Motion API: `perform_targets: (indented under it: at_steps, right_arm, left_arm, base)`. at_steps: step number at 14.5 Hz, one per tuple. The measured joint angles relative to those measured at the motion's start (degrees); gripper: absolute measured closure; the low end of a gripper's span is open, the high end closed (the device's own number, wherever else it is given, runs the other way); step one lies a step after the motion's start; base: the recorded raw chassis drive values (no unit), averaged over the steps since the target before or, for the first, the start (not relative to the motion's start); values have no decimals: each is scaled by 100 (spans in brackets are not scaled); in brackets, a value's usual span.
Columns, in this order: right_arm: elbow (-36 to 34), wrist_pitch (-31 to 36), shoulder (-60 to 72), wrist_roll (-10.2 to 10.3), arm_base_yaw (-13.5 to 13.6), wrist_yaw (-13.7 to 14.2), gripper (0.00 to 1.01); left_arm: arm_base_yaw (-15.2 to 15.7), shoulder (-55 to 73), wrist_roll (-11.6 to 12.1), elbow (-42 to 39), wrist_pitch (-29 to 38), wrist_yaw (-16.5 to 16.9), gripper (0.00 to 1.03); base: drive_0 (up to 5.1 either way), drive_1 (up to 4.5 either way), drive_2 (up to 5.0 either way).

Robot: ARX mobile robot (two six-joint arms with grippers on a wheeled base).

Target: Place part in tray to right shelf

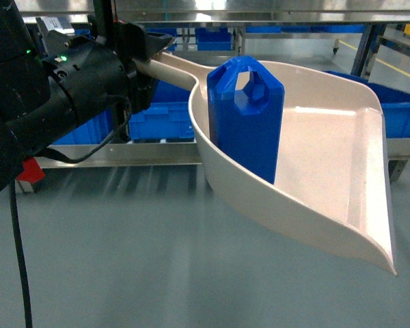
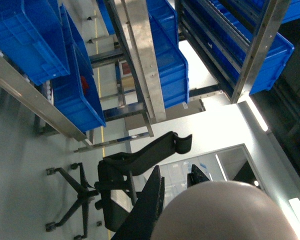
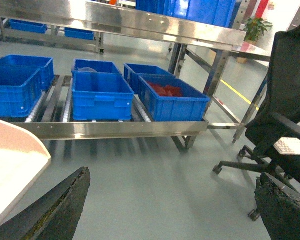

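The beige tray (image 1: pixel 328 157) hangs in the air, tilted, in the middle of the head view. The blue part (image 1: pixel 249 123) stands upright in it, against its back wall. My left gripper (image 1: pixel 147 65) is shut on the tray's long handle (image 1: pixel 171 68); in the left wrist view the handle's rounded end (image 2: pixel 225 215) sits between the black fingers (image 2: pixel 157 190). My right gripper (image 3: pixel 172 177) is open with only floor between its fingers, and the tray's corner (image 3: pixel 10 160) shows at its left. The right shelf (image 3: pixel 115 129), a steel roller rack, stands ahead.
Several large blue crates (image 3: pixel 102 95) sit on the rack's rollers, one holding red items (image 3: pixel 165 91). A steel upper shelf (image 3: pixel 140 22) runs above them. A black office chair (image 3: pixel 285 115) stands on the grey floor to the right.
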Motion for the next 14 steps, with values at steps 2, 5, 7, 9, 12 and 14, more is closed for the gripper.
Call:
perform_targets:
  at_steps: [2,5,7,9,12,14]
  right_arm:
    - [0,-7,0,0,0,0,3]
    - [0,-7,0,0,0,2,3]
    - [0,9,0,0,0,0,3]
    - [0,-2,0,0,0,2,3]
    - [0,0,0,0,0,4,3]
    - [0,4,0,0,0,4,3]
  left_arm:
    - [-2,0,0,-2,4,0,91]
    - [-2,0,0,-2,4,2,91]
    - [-2,0,0,-2,2,0,91]
    - [-2,0,0,-2,4,2,91]
    - [-2,0,0,-4,2,0,91]
    - [0,0,-2,-4,4,2,91]
  base:
    - [0,0,0]
    - [0,0,0]
    - [0,0,0]
    - [0,0,0]
    - [0,0,0]
    - [0,0,0]
